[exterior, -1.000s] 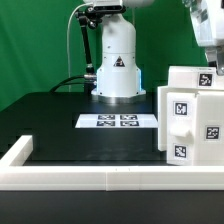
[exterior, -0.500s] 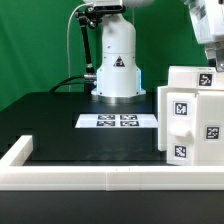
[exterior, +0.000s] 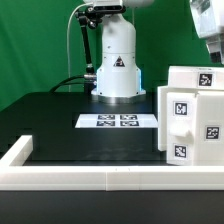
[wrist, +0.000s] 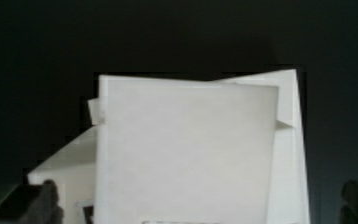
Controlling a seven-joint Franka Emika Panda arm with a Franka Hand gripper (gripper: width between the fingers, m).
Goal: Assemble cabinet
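My arm base [exterior: 116, 62] sits upright at the back, link folded over the top. Gripper [exterior: 207, 48] hangs at exterior view's upper right, jaws wide apart, nothing between fingers [wrist: 28, 205].

White arm [exterior: 115, 55], black cable [exterior: 72, 50]

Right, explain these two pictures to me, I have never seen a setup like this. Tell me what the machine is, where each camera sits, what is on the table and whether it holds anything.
The white column at the back is the base of a robot arm. One picture comes from a camera standing off the arm. On the black table lie a flat marker board and, at that view's right, the white cabinet body with black-and-white tags; a low white frame borders the front. The other camera sits on the arm's wrist and looks down on the cabinet. The pincer hangs above the cabinet, jaws wide open, holding nothing.
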